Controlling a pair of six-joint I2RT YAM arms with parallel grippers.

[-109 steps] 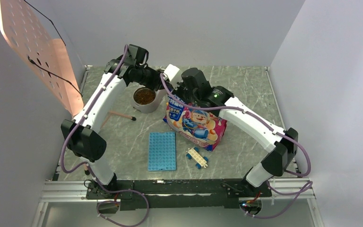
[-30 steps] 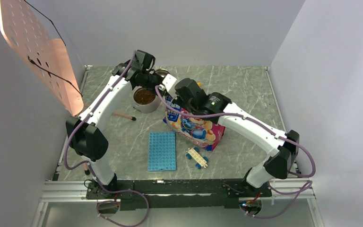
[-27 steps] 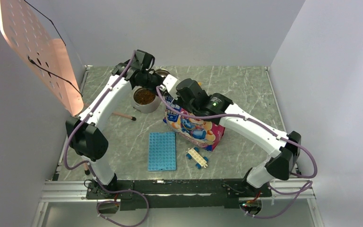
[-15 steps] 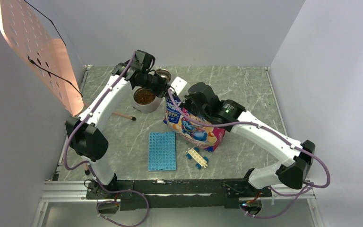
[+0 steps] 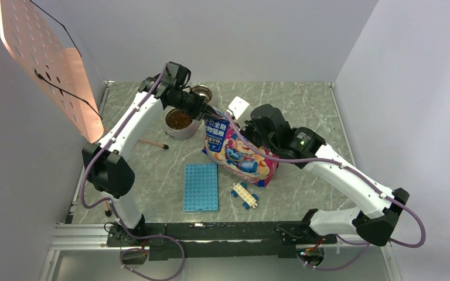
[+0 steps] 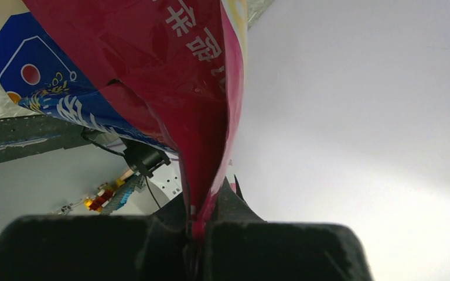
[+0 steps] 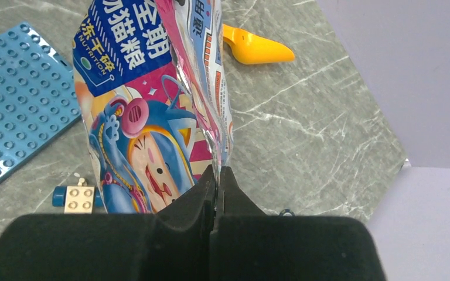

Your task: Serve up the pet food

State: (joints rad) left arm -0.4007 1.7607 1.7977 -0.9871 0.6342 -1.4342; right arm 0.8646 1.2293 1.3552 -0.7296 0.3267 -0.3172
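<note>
So the bag (image 5: pixel 238 156) is pinched at its top, left jaws and right jaws both clamped on it; kibble (image 5: pixel 179 120) is seen in the bowl (image 5: pixel 181 134) just left.

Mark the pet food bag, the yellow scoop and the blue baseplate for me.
pet food bag (image 5: pixel 240 153): top view, printed front panel.
yellow scoop (image 7: pixel 258 50): right wrist view, its middle.
blue baseplate (image 5: pixel 201 186): top view, plate centre.

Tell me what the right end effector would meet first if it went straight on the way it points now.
The pet food bag: the right end effector is shut on its top edge, and the bag's body fills the line ahead. Past it probably the table, but depth is unclear.
</note>
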